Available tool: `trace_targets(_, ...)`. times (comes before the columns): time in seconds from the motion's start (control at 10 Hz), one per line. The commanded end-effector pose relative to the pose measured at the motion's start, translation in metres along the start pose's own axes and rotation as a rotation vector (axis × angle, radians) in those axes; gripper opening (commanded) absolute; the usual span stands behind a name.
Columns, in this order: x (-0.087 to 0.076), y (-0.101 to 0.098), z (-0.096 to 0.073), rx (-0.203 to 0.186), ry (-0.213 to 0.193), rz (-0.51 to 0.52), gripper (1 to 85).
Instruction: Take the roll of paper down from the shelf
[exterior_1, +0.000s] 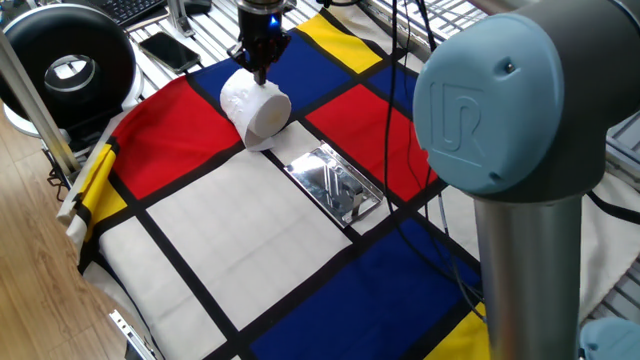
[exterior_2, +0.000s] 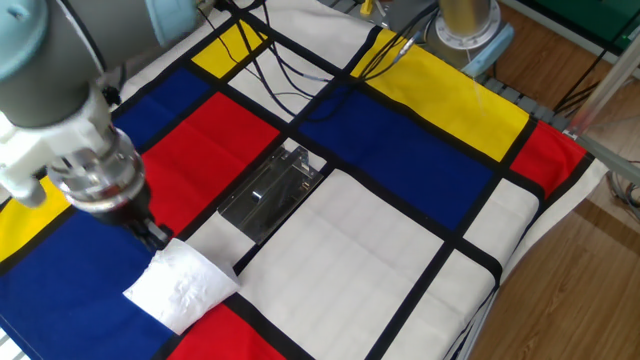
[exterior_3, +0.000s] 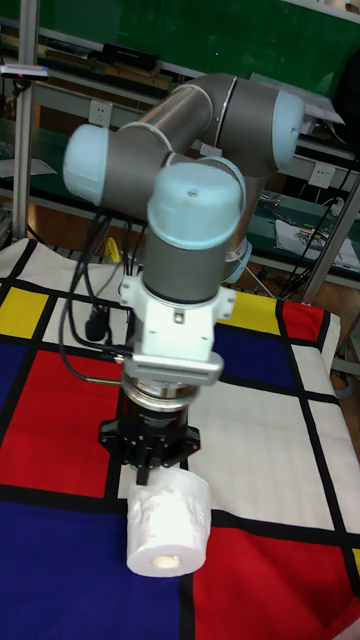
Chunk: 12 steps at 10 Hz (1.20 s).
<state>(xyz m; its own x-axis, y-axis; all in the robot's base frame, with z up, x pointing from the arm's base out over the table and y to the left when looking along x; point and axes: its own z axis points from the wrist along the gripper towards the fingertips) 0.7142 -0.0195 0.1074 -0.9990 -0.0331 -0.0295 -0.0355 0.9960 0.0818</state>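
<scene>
The roll of paper (exterior_1: 255, 106) (exterior_2: 181, 290) (exterior_3: 168, 518) lies on its side on the checked cloth, where a blue field meets a red one. My gripper (exterior_1: 262, 70) (exterior_2: 155, 236) (exterior_3: 150, 465) hangs just above the roll's upper edge. Its fingers are closed and hold nothing. The shelf (exterior_1: 335, 186) (exterior_2: 268, 192), a shiny silver plate, lies flat on the cloth about a roll's length away, with nothing on it. It is out of sight in the tall fixed view.
A large black reel (exterior_1: 70, 65) and a phone (exterior_1: 170, 50) sit on the slatted table beyond the cloth. Cables (exterior_2: 300, 70) trail across the blue and yellow fields. The arm's big joint (exterior_1: 500, 120) blocks the near right. The cloth's edge (exterior_1: 85, 215) drops toward the wooden floor.
</scene>
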Motion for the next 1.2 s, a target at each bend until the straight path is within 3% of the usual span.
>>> trace_targets(0.0,0.004,-0.019,-0.009,-0.043,-0.01,-0.042,1.0)
trace_targets(0.1,0.001,-0.017,-0.009,-0.052,-0.021,-0.03,1.0)
trace_targets(0.3,-0.001,-0.029,-0.008,-0.003,-0.028,-0.004,1.0)
trace_targets(0.6,0.008,-0.037,-0.008,0.025,0.007,-0.035,1.0)
trace_targets(0.9,0.021,-0.032,-0.004,0.009,0.026,-0.024,1.0)
trace_targets(1.1,0.038,-0.043,0.009,0.044,-0.025,-0.003,1.0)
